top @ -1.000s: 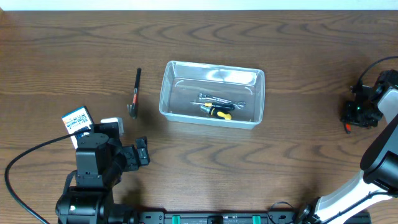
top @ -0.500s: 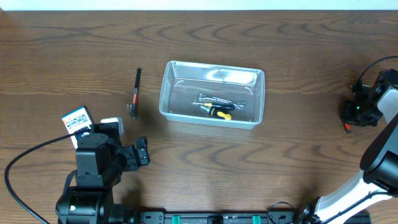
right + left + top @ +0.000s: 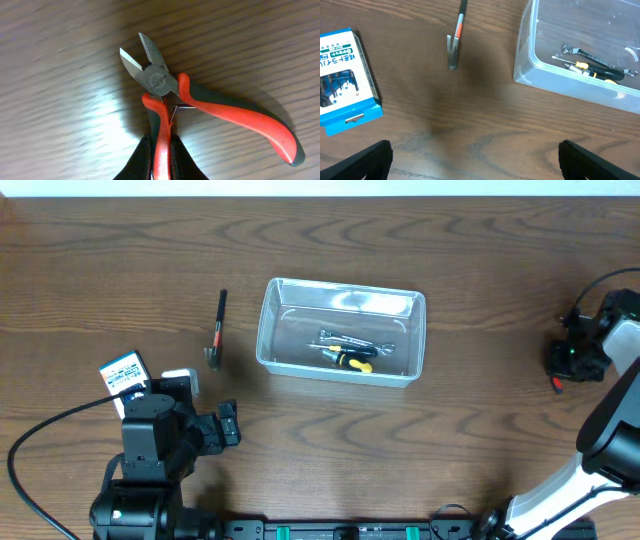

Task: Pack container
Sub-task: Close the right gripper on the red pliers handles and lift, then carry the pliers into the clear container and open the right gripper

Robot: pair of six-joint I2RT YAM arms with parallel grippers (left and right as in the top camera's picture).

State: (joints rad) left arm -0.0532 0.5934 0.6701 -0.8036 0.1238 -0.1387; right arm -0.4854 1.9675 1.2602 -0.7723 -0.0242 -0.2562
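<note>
The clear plastic container (image 3: pixel 341 330) stands at the table's middle with a wrench (image 3: pixel 350 340) and a yellow-and-black screwdriver (image 3: pixel 350 360) inside; it also shows in the left wrist view (image 3: pixel 580 47). My right gripper (image 3: pixel 161 155) is shut on one handle of the red-handled cutting pliers (image 3: pixel 165 100) at the far right of the table (image 3: pixel 575 360). My left gripper (image 3: pixel 475 155) is open and empty over bare wood at the lower left (image 3: pixel 215 430). A black-and-red tool (image 3: pixel 218 330) lies left of the container.
A blue-and-white card packet (image 3: pixel 125 372) lies at the left, beside my left arm; it also shows in the left wrist view (image 3: pixel 342 80). A black cable (image 3: pixel 40 440) runs along the lower left.
My right gripper with the pliers has shifted slightly up the table. The left arm and the container have not moved.
</note>
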